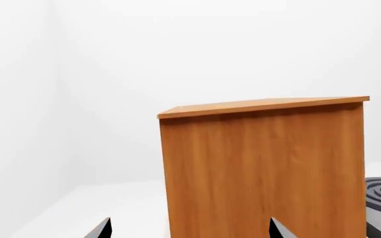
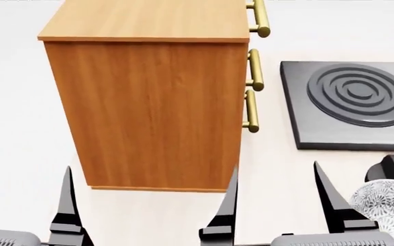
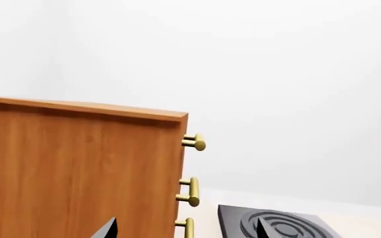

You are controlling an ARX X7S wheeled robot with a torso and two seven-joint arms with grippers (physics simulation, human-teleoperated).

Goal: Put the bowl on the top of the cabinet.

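The orange-brown wood cabinet (image 2: 149, 102) stands in front of me, its three brass handles (image 2: 252, 110) on its right side; it also shows in the left wrist view (image 1: 263, 168) and right wrist view (image 3: 78, 168). The patterned white bowl (image 2: 389, 207) sits at the lower right edge of the head view, partly cut off. My right gripper (image 2: 276, 197) is open and empty, just left of the bowl. My left gripper (image 2: 22, 197) is open and empty at the lower left, in front of the cabinet's near corner.
A dark grey square stove plate with raised rings (image 2: 351, 102) lies right of the cabinet; it shows in the right wrist view (image 3: 277, 225) too. A dark object (image 2: 392, 166) stands just behind the bowl. The surface is pale, with white walls behind.
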